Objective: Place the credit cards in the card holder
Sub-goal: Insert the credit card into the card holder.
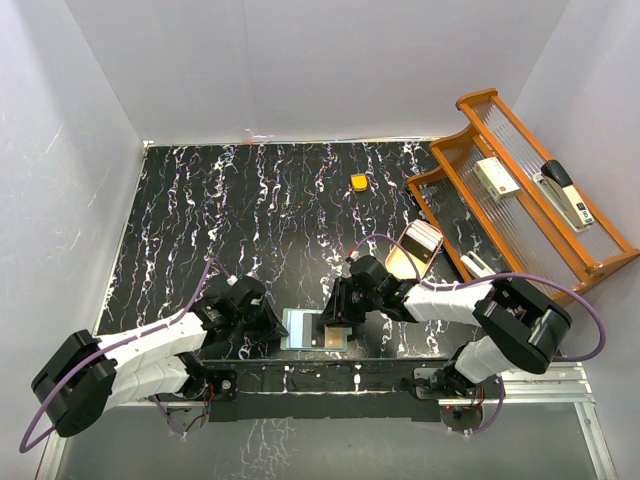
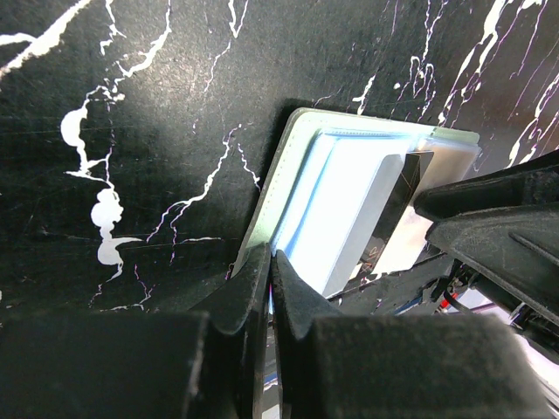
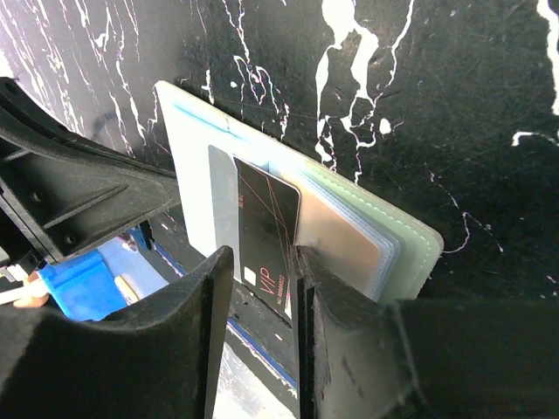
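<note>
Card holder (image 1: 300, 328) — one; dark card (image 3: 266, 234) — one.

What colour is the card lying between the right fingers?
The card is black with thin reddish lines and VIP lettering; right wrist view shows it best.

The pale sage-green bifold card holder (image 1: 300, 328) at the near table edge is hemmed in, with the left gripper (image 1: 278, 326) at its left edge and the right gripper (image 1: 336, 322) over its right half, so only its far side is approachable. Beyond it the black marbled table (image 1: 250, 230) is open as far as the small orange rounded block (image 1: 358, 182). A tan oval dish (image 1: 393, 262) and an orange-brown wooden rack (image 1: 478, 100) crowd the right.
</note>
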Controlling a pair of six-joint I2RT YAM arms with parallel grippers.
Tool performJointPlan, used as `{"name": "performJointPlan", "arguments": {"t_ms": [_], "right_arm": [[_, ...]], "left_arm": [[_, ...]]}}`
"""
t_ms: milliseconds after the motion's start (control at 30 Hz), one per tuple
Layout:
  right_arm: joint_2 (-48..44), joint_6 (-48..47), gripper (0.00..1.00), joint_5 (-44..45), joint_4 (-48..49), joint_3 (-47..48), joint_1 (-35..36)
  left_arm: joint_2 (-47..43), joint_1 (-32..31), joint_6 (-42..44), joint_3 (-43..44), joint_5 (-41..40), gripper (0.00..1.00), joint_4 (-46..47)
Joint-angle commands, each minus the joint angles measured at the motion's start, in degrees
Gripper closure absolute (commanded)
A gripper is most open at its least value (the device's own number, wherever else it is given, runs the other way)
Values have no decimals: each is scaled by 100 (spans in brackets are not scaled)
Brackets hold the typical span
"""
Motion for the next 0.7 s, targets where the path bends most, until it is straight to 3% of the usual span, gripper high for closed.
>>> {"name": "performJointPlan", "arguments": {"t_ms": [0,667], "right_arm": [[-82,-179,68,290,-375,122,36],[469,16,63,62,320,458,414]], "left_arm": [[-9,-40,62,-197,-22,96,-596],[34,-43,14,-216,13,96,-521]]}}
